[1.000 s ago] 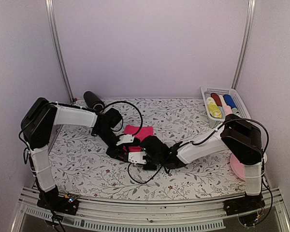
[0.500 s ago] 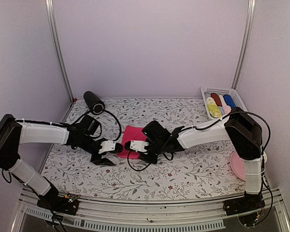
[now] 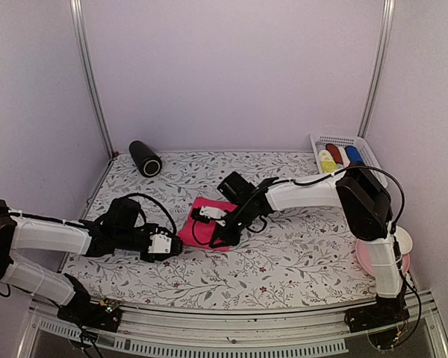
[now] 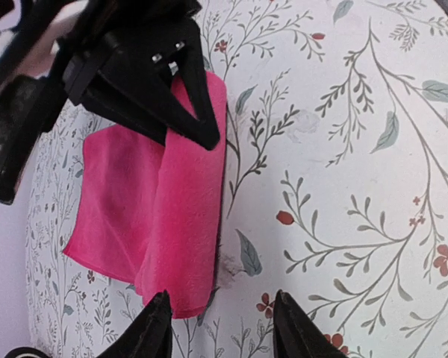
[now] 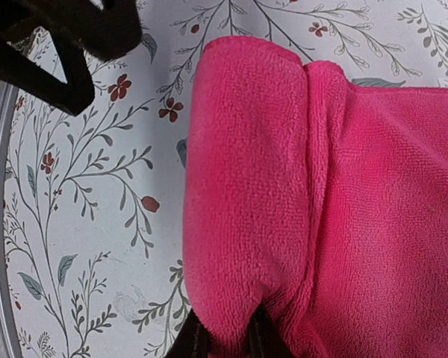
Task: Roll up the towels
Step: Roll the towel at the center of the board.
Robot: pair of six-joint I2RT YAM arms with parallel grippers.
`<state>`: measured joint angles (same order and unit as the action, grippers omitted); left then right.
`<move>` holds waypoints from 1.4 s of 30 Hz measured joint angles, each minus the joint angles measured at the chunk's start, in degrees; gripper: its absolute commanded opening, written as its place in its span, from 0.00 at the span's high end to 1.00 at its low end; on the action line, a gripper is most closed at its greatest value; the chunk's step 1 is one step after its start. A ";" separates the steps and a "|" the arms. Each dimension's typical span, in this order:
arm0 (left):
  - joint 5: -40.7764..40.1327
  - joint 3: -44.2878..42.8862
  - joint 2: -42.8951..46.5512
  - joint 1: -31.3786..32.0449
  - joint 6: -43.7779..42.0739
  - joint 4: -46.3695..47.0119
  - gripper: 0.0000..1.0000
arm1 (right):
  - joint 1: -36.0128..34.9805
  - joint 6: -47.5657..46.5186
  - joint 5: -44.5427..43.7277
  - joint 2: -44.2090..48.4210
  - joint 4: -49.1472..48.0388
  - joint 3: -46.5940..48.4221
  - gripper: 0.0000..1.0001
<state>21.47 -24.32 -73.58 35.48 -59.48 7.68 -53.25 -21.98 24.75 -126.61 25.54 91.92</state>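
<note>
A hot pink towel (image 3: 191, 227) lies mid-table, its near long edge turned over into a thick fold (image 5: 246, 194). My right gripper (image 5: 224, 339) is shut on that fold at one end, reaching in from the back right (image 3: 217, 236). My left gripper (image 4: 220, 328) hovers a little above the table at the towel's other end (image 3: 175, 245). It stands open, with the towel's corner (image 4: 175, 298) just ahead of one fingertip (image 4: 158, 321) and nothing held. The right gripper's black fingers (image 4: 187, 97) show at the far end of the fold. Rolled towels, yellow (image 3: 327, 160), red (image 3: 334, 153) and blue (image 3: 354, 154), lie in a basket.
The white basket (image 3: 340, 136) stands at the back right corner. A black cylinder (image 3: 144, 157) lies at the back left by the wall. A pink plate (image 3: 373, 262) with a white bowl (image 3: 402, 240) sits at the right edge behind the right arm.
The left arm has swung out from over the towel and its gripper has risen a little at the near left. The right gripper turned almost in place, and the pink towel now shows a folded edge.
</note>
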 measured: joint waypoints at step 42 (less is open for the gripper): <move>-15.91 6.36 -11.47 15.43 -5.46 27.19 0.57 | 3.98 7.54 24.50 -5.49 8.13 3.32 0.89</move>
<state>5.56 -17.96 -85.06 50.92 -64.95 34.87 -49.28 -14.44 49.25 -132.09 33.67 95.24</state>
